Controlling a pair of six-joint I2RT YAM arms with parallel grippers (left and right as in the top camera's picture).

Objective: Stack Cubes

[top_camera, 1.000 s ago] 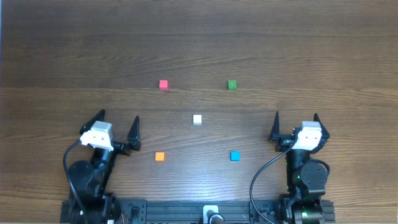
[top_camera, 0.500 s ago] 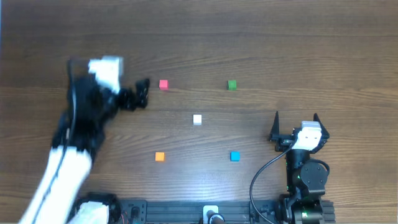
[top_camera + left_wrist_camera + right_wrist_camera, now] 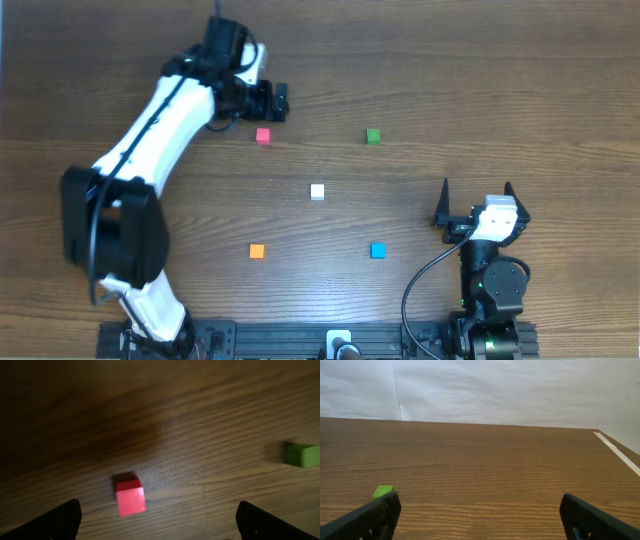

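one red cube (image 3: 130,501) lies under the wide open, empty left tool (image 3: 157,510). the right tool (image 3: 480,502) is open and empty too.

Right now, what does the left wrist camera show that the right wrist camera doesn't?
Left wrist view, not the right: the red cube, lying close ahead of the open left gripper. Right wrist view, not the left: the white wall beyond the table's far edge, and a pale strip along the table's side. Both: the green cube and the brown wooden table.
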